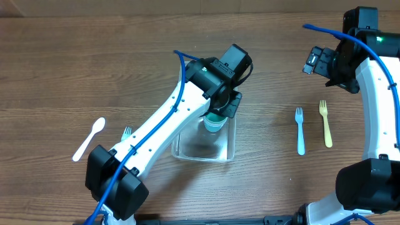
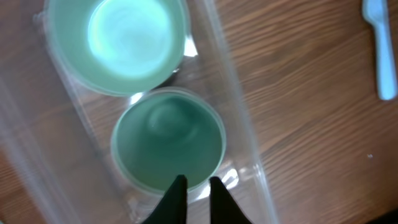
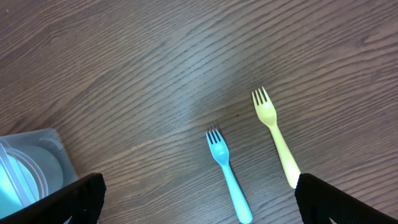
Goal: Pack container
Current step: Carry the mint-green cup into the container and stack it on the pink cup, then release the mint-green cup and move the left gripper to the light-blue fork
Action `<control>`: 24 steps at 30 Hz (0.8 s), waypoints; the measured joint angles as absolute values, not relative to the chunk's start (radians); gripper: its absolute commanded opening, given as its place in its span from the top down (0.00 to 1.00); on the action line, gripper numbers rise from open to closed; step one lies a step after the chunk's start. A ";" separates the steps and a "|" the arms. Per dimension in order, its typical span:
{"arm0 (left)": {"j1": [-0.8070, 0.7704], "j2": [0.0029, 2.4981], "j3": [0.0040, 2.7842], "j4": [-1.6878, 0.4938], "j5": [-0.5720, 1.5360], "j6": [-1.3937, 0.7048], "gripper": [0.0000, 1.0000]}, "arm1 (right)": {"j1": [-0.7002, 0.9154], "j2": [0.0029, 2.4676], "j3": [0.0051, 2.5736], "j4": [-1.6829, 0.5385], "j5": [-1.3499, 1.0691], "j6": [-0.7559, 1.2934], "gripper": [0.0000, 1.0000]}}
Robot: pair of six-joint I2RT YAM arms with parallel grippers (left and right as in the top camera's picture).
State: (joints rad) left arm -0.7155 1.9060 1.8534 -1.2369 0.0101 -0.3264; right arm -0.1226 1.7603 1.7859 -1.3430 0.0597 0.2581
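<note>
The clear container (image 1: 181, 153) sits at the table's middle, seen close in the left wrist view (image 2: 239, 112). Inside it stand a teal cup (image 2: 168, 140) and a paler teal bowl (image 2: 118, 40). Overhead, only the cup (image 1: 214, 122) shows under the arm. My left gripper (image 2: 194, 182) moves above the container, well above the cup. Its fingertips stand a narrow gap apart, with nothing between them, so it is slightly open. My right gripper (image 1: 312, 60) hovers wide open at the far right, holding nothing (image 3: 199, 186).
A blue fork (image 1: 300, 131) and a yellow fork (image 1: 325, 124) lie right of the container, below the right gripper (image 3: 227, 174) (image 3: 277, 137). A white spoon (image 1: 89, 139) lies at the left, beside a fork (image 1: 127, 132) partly hidden by the left arm.
</note>
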 measured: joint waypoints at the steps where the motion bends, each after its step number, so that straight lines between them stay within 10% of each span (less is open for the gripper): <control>1: -0.708 1.903 1.880 -1.273 -0.015 -0.337 0.55 | -0.123 1.760 1.786 -1.343 0.059 0.259 0.00; 15: -0.284 1.632 2.048 -1.639 -0.179 -0.408 0.49 | -0.123 1.760 1.786 -1.343 0.059 0.258 0.00; 24: -0.273 1.579 1.649 -1.411 -0.202 -0.450 0.50 | -0.123 1.760 1.786 -1.343 0.059 0.258 0.00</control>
